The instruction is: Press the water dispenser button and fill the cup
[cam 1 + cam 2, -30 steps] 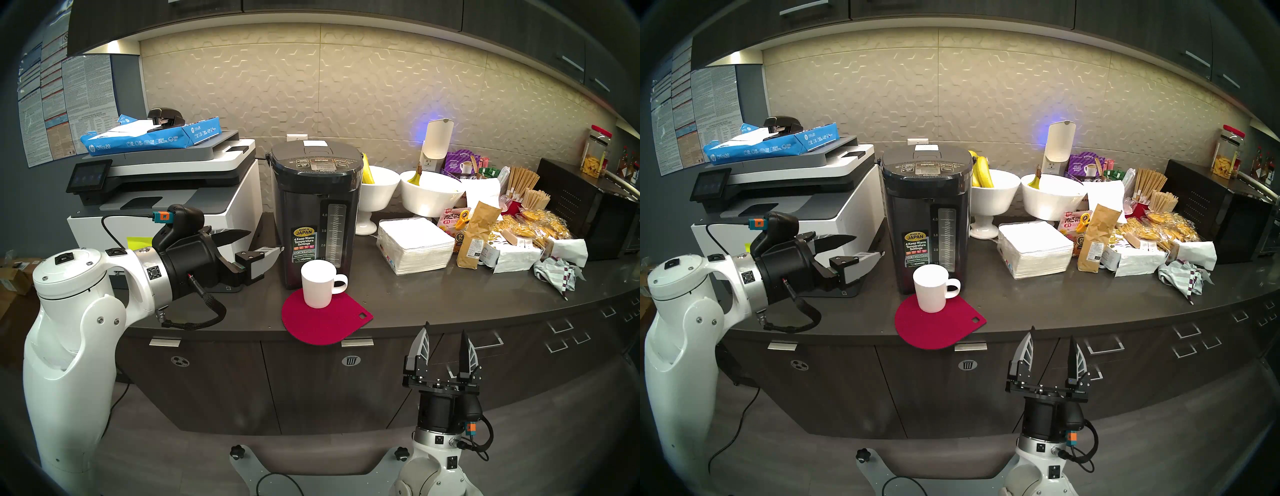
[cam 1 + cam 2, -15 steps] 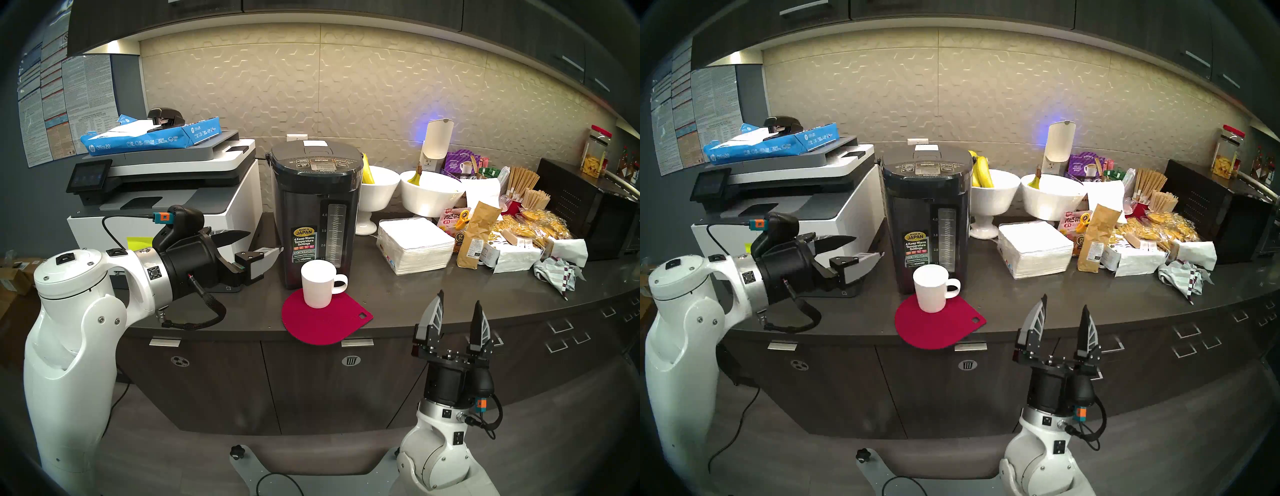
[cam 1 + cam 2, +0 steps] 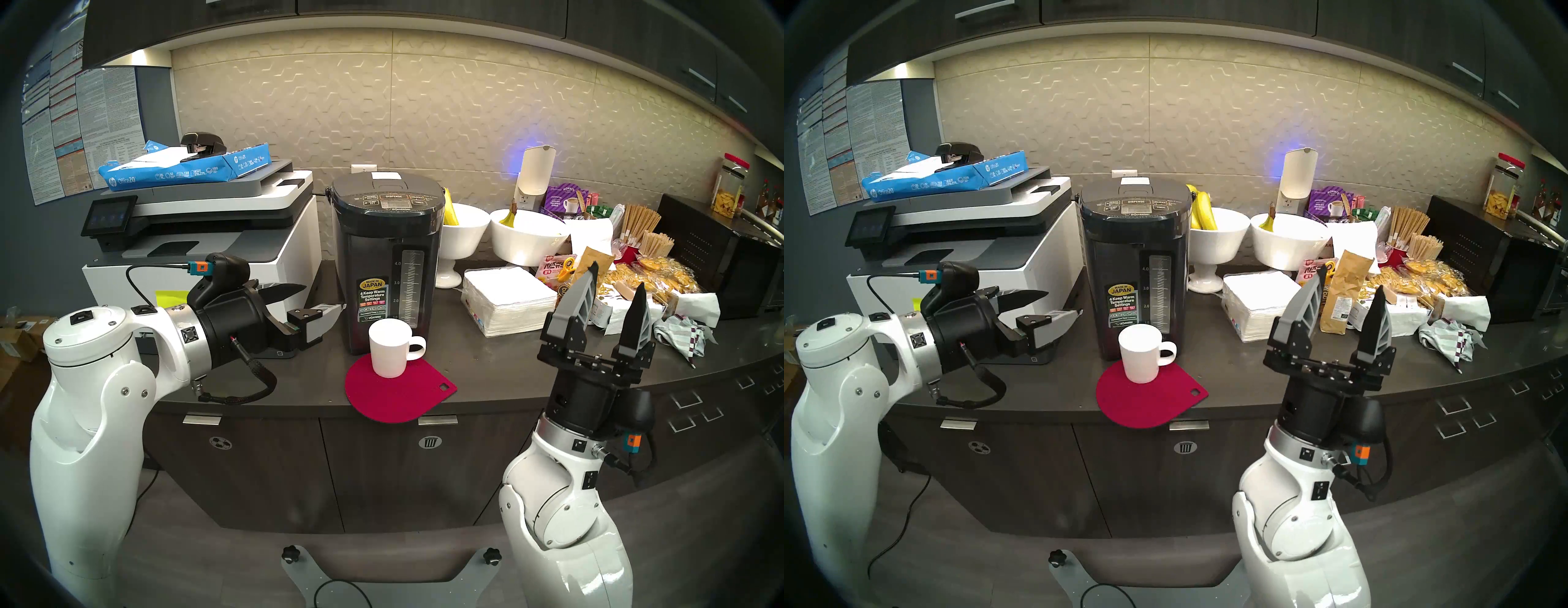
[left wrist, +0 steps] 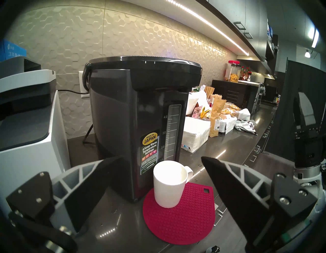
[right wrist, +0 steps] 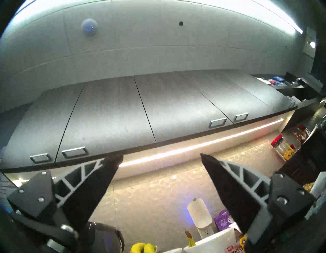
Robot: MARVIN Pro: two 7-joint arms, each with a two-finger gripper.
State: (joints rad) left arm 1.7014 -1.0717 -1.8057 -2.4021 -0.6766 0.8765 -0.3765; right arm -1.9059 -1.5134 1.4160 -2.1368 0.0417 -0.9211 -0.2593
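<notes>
The dark water dispenser (image 3: 386, 263) stands at mid-counter, its wide DISPENSE button (image 3: 393, 196) on the top panel. A white cup (image 3: 390, 348) sits on a red mat (image 3: 399, 399) against the dispenser's front, its handle to the right. My left gripper (image 3: 326, 297) hovers open just left of the dispenser, level with its lower half; the left wrist view has the cup (image 4: 167, 183) ahead between the fingers. My right gripper (image 3: 617, 276) points upward, open and empty, right of the cup above the counter's front edge. The right wrist view faces the upper cabinets.
A white-and-grey printer (image 3: 203, 237) stands behind my left gripper. Right of the dispenser are white bowls with bananas (image 3: 464, 231), a napkin stack (image 3: 507, 297), snack bags (image 3: 653, 280) and a black microwave (image 3: 721, 263), close behind my right gripper.
My right arm has risen from below the counter edge to above it, shifting right, with its fingers still open. The left arm, cup and dispenser have not moved.
</notes>
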